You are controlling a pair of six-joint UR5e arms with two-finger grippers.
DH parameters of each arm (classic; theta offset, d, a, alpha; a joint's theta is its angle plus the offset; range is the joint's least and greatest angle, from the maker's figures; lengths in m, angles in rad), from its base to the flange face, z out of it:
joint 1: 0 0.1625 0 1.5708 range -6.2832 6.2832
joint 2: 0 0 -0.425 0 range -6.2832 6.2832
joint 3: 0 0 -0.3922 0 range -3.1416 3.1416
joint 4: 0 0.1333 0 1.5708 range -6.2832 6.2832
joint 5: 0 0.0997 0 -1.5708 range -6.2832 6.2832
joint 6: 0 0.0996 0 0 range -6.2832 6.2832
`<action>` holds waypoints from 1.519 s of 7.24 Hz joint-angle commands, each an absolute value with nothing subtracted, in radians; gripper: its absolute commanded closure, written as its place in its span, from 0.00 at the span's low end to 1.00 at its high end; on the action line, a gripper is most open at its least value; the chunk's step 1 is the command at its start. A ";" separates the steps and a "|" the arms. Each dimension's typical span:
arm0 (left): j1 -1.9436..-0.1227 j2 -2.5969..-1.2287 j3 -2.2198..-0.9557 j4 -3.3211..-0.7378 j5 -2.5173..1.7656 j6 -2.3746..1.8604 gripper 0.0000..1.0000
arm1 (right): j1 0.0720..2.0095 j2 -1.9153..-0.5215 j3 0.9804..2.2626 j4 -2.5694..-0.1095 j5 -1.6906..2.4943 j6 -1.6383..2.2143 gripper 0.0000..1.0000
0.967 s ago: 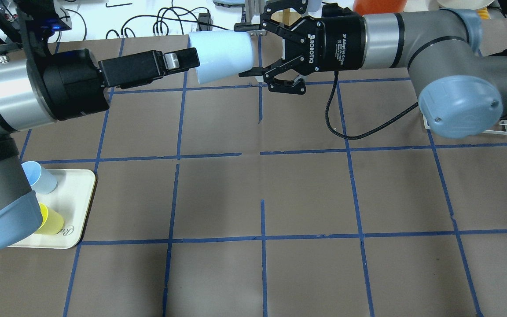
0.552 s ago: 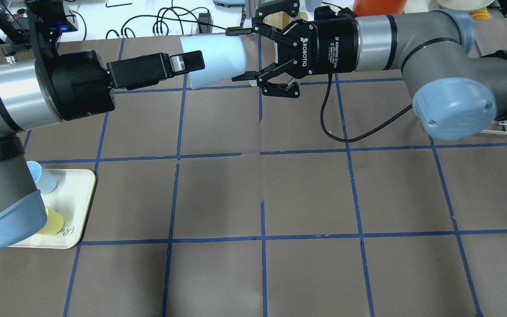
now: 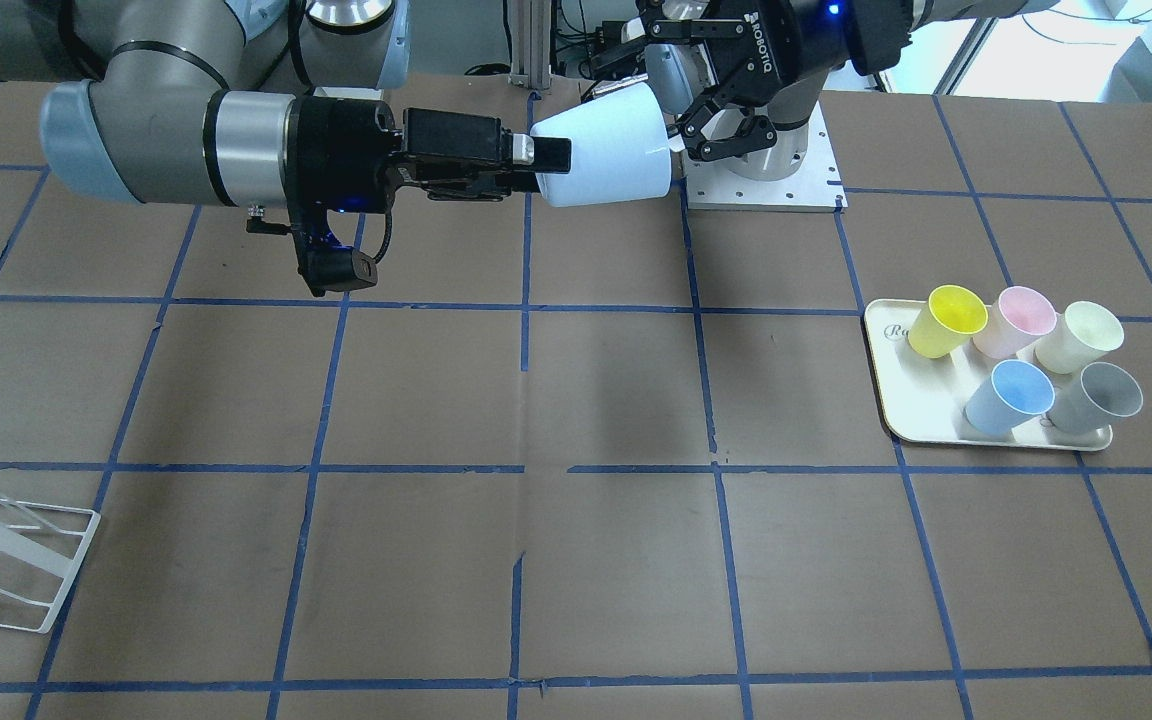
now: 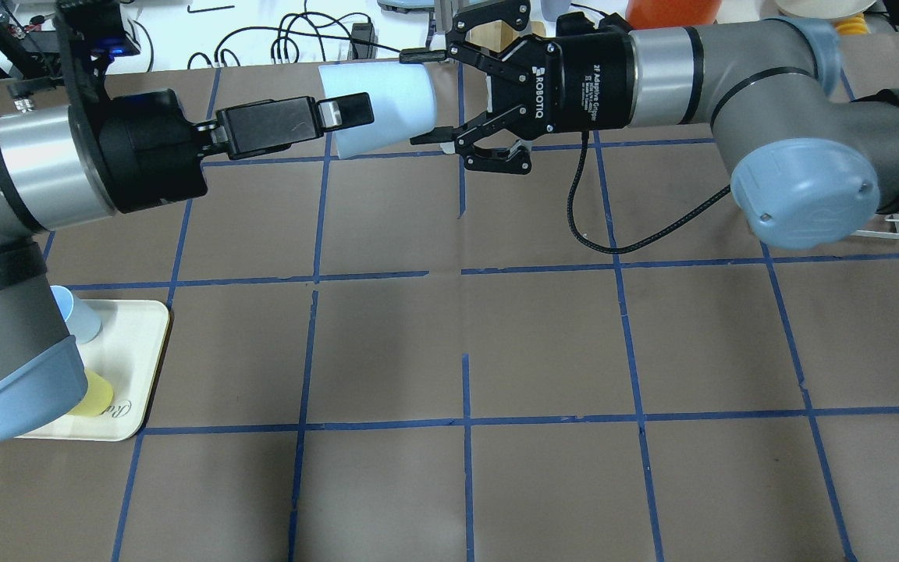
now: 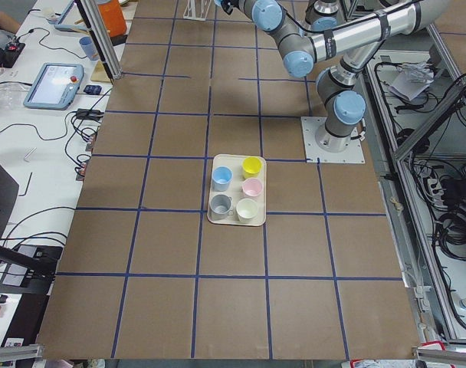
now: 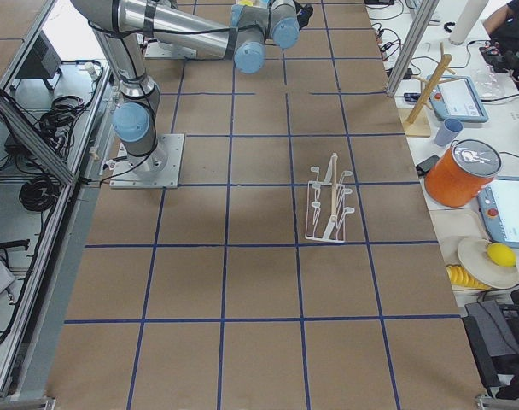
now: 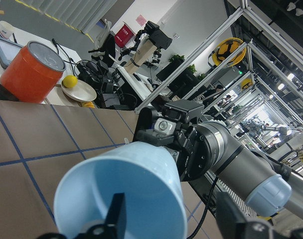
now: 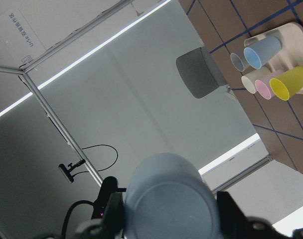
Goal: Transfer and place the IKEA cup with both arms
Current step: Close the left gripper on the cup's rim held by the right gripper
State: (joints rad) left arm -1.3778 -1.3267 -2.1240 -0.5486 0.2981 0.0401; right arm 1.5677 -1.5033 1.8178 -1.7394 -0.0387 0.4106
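Observation:
The pale blue IKEA cup [image 4: 391,105] lies sideways, high above the table between both arms. My right gripper [image 4: 416,99] is shut on its narrow base end. In the right wrist view the base [image 8: 169,199] fills the gap between the fingers. My left gripper [image 4: 356,112] is open at the cup's mouth. In the left wrist view one finger [image 7: 116,216] is inside the cup [image 7: 126,184] and the other is outside its wall. In the front-facing view the cup [image 3: 606,150] has its rim toward the left arm.
A cream tray [image 3: 886,400] on the robot's left holds yellow [image 3: 946,320], pink [image 3: 1016,320], cream [image 3: 1081,335], grey [image 3: 1096,400] and a second blue cup [image 3: 1011,395]. A clear wire rack [image 3: 6,560] stands on the robot's right.
My right gripper carried the cup a little toward the left arm, then held still. My left gripper slid further over the cup's rim.

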 commanded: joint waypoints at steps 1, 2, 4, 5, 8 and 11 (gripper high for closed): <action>-1.379 -1.325 -2.123 -0.543 0.299 0.041 0.45 | 1.568 -1.503 1.818 -1.740 -0.040 0.411 0.65; -1.379 -1.325 -2.125 -0.532 0.301 0.041 0.55 | 1.568 -1.503 1.818 -1.740 -0.041 0.411 0.64; -1.379 -1.325 -2.125 -0.528 0.301 0.041 0.93 | 1.568 -1.503 1.818 -1.740 -0.041 0.413 0.64; -1.379 -1.324 -2.125 -0.528 0.301 0.038 1.00 | 1.568 -1.503 1.818 -1.740 -0.041 0.411 0.64; -1.379 -1.322 -2.125 -0.526 0.299 0.035 1.00 | 1.568 -1.505 1.818 -1.740 -0.041 0.413 0.64; -1.379 -1.322 -2.125 -0.528 0.299 0.035 1.00 | 1.568 -1.505 1.816 -1.740 -0.040 0.463 0.00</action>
State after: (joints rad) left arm -1.3790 -1.3224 -2.1247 -0.5272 0.2991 0.0354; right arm 1.5677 -1.5021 1.8174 -1.7392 -0.0411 0.4362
